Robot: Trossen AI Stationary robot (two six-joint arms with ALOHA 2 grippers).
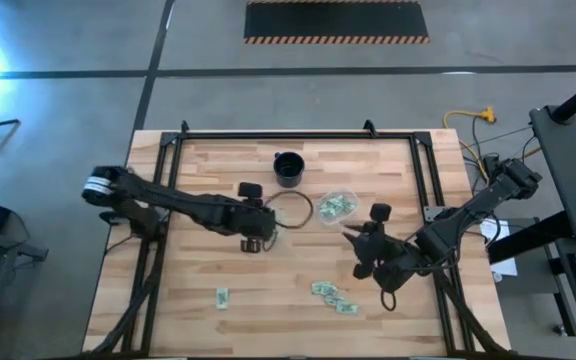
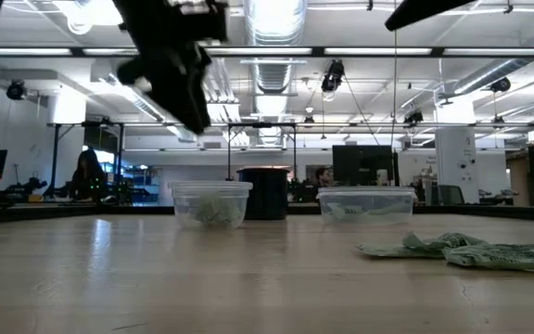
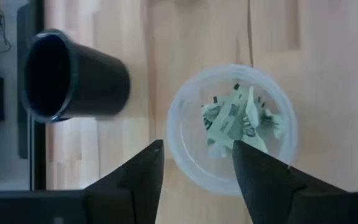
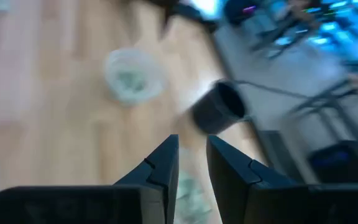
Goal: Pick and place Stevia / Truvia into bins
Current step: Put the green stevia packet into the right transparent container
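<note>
Green and white Stevia packets lie loose on the wood near the table's near edge [image 1: 334, 295], with one apart to the left [image 1: 222, 297]. More fill the two clear cups, one [image 1: 290, 210] [image 3: 232, 127] and the other [image 1: 336, 205], both standing on their bases. My left gripper [image 1: 265, 230] [image 3: 197, 146] hovers open above the left clear cup, with nothing between its fingers. My right gripper [image 1: 356, 238] [image 4: 192, 142] is in the air right of the cups, above the table. Its fingers stand a narrow gap apart and hold nothing.
A black round cup [image 1: 288, 168] [image 3: 73, 78] stands toward the far edge, behind the clear cups. A black metal frame [image 1: 298, 134] runs along the table's far edge and sides. Bare wood lies to the left and centre near the near edge.
</note>
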